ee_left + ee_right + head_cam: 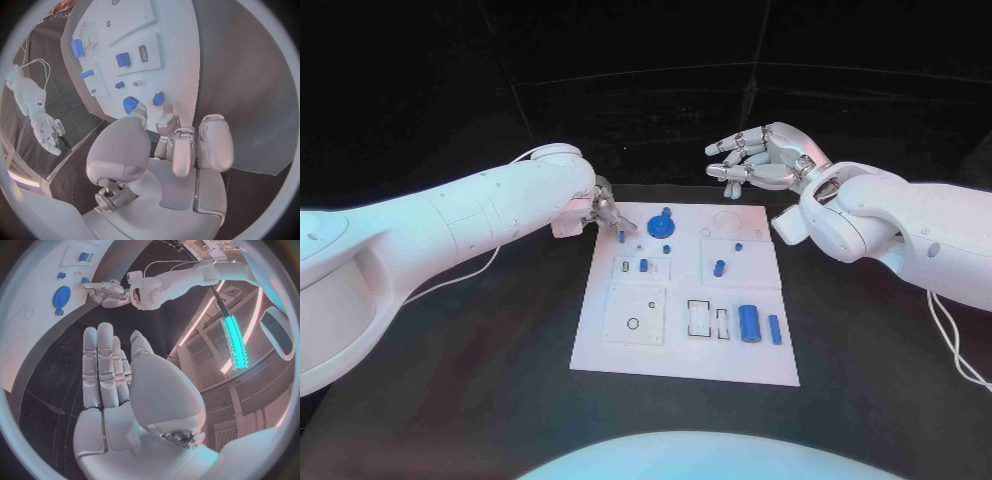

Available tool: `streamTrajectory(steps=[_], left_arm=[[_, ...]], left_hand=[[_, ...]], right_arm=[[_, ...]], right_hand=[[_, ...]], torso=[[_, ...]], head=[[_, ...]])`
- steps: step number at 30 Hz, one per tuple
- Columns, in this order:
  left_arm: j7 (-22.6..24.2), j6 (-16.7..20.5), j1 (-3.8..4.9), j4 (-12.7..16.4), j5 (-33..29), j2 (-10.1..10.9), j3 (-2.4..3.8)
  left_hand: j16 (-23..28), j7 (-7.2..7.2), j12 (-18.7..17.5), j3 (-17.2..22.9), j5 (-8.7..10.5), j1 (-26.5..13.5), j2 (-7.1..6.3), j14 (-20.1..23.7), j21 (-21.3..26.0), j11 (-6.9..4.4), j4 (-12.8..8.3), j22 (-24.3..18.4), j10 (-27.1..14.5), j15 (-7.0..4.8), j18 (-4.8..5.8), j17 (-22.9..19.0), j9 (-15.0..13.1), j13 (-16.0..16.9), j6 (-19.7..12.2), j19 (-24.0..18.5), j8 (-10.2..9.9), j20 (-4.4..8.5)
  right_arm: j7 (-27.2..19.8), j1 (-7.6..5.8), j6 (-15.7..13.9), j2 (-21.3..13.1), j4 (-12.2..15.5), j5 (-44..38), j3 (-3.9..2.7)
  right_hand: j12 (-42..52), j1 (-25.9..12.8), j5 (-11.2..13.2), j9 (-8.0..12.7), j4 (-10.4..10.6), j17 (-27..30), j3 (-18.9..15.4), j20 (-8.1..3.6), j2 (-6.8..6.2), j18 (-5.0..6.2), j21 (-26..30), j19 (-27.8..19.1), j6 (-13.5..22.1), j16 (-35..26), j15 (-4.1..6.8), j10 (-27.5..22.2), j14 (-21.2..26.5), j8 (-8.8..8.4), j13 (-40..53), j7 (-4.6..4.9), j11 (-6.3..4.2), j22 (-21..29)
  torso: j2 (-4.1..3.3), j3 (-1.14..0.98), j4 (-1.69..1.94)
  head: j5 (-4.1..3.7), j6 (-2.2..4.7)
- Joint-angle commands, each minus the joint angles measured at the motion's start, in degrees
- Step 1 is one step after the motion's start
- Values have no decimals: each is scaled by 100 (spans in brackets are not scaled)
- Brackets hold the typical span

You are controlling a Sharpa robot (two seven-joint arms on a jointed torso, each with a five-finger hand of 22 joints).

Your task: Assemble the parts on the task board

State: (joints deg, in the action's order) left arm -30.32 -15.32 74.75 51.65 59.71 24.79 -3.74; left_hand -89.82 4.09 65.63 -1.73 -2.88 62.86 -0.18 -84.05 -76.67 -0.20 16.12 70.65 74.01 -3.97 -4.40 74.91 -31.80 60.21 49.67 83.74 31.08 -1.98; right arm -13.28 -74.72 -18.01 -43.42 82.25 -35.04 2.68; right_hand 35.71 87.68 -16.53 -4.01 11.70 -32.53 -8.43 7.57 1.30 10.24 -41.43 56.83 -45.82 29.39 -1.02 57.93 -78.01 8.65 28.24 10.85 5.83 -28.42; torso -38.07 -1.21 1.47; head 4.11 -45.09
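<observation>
The white task board [625,345] lies in the middle of the table. On it are a blue gear [661,224], small blue pegs [720,267] and two longer blue pieces [751,322] near the right edge. My left hand [607,212] hovers at the board's far left corner and holds nothing. In the left wrist view its fingertips [167,108] reach close to the gear [130,104] and a small blue part [158,98]. My right hand [762,155] is raised beyond the board's far right corner, fingers extended [103,365] and empty.
The board carries raised white blocks with slots [705,318] and holes [635,323]. Black table [488,380] surrounds the board on all sides. The left arm [444,225] crosses the table's left side, the right forearm [877,225] its right side.
</observation>
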Motion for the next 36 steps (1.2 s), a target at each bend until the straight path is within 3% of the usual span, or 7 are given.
streamTrajectory(steps=[1, 8, 29, 32, 36], left_arm=[[54, -181, 6, -11, 30, -16, 1], [46, -237, 1, -45, 30, -26, -2], [118, -206, -24, -93, 30, -88, -8], [144, -142, -25, -94, 30, -88, -8], [185, -41, -25, -92, 30, -85, -8]], left_hand=[[-18, -6, 31, -56, 14, 72, 34, -595, -42, -7, -6, 22, 46, -4, 42, 1509, 14, 8, 37, 21, 37, -9], [-18, -11, 35, -44, 13, 324, 152, -595, -41, -13, -98, 27, 45, -11, 42, 1509, 53, -2, 55, 18, 56, -1], [-18, -10, 41, 17, 12, 617, 311, -595, -44, -15, -245, 44, 44, -11, 44, 1509, 102, -13, 75, 18, 88, -1], [-18, -20, 43, 125, 11, 795, 450, -595, -37, -25, -349, 38, 44, -18, 42, 1509, 114, -14, 80, 14, 100, 2], [-18, -68, 9, 446, 11, 1258, 695, -595, -10, -70, -651, 7, 13, -48, 33, 1509, 127, -50, 57, 1, 113, 23]], right_arm=[[-45, -10, 41, 11, 4, 20, -4], [-45, -10, 41, 12, 6, 20, -4], [-49, -10, 48, 23, 8, 20, -4], [-50, -10, 51, 27, 6, 20, -4], [-53, -10, 53, 34, 1, 20, -4]], right_hand=[[26, -19, 19, -8, 7, -14, -29, 4, 74, 21, 33, 20, 40, -43, -31, -46, 9, 34, -11, 10, 1, 10], [26, -19, 19, -8, 7, -14, -29, 4, 74, 21, 33, 20, 40, -43, -31, -46, 9, 34, -11, 10, 1, 10], [26, -19, 19, -8, 7, -14, -29, 4, 74, 21, 33, 20, 40, -43, -31, -46, 9, 34, -11, 10, 1, 10], [26, -19, 19, -8, 7, -14, -29, 4, 74, 21, 33, 20, 40, -43, -31, -46, 9, 34, -11, 10, 1, 10], [26, -19, 19, -8, 7, -14, -29, 4, 74, 21, 33, 20, 40, -43, -31, -46, 9, 34, -11, 10, 1, 10]], torso=[[-1, -3, -2], [0, -1, 0], [0, -1, 4], [2, 0, 4], [-1, 1, 1]], head=[[-2, -4], [-10, -11], [-15, -29], [-11, -37], [-10, -49]])
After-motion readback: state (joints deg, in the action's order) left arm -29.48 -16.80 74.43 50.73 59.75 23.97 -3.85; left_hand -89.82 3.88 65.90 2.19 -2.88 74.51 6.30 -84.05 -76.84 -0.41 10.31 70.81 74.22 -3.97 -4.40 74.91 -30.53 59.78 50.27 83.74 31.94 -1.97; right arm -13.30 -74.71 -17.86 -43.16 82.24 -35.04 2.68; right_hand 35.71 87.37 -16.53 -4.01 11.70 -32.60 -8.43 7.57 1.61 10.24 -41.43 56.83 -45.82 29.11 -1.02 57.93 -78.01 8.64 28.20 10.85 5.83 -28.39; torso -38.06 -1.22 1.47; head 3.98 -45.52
